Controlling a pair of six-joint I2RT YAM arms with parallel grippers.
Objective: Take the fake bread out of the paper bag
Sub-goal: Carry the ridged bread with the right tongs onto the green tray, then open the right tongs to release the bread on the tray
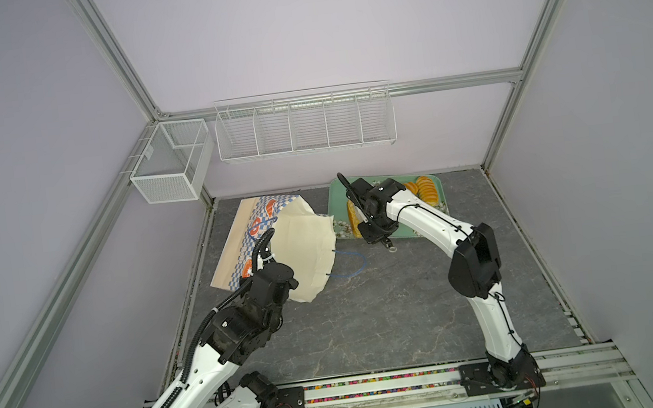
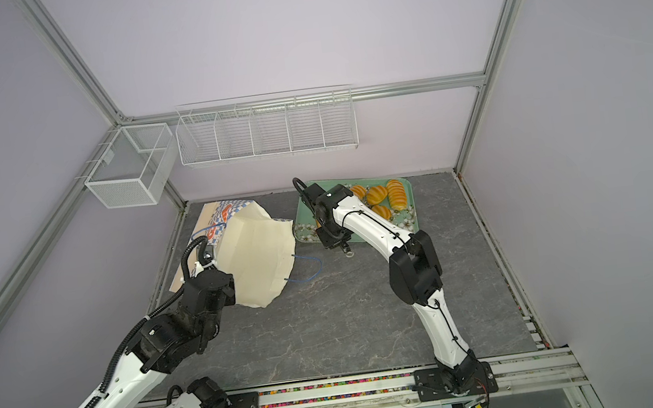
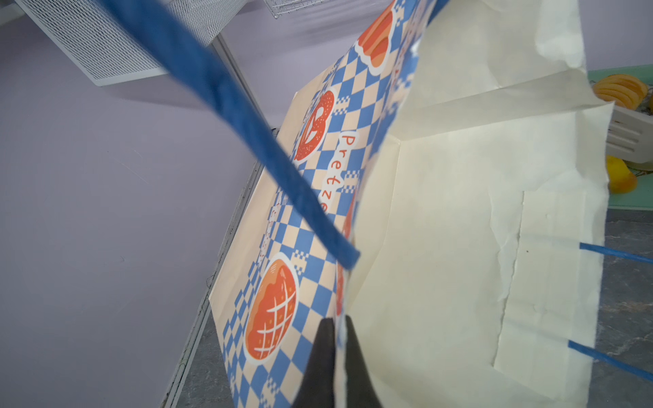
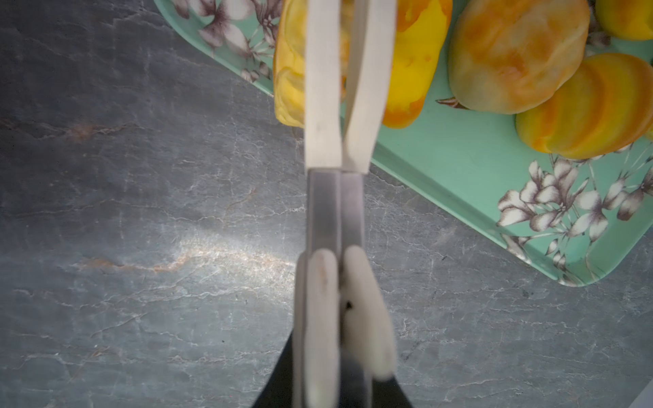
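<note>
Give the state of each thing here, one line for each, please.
Bag, lying on its side, mouth open, rim pinched by left gripper.
Left gripper, shut on bag rim.
Right gripper, shut on tongs.
Tongs, arms close together, over tray.
Bread, several on tray; none visible in bag.
Tray, flat on table, holds bread.
</note>
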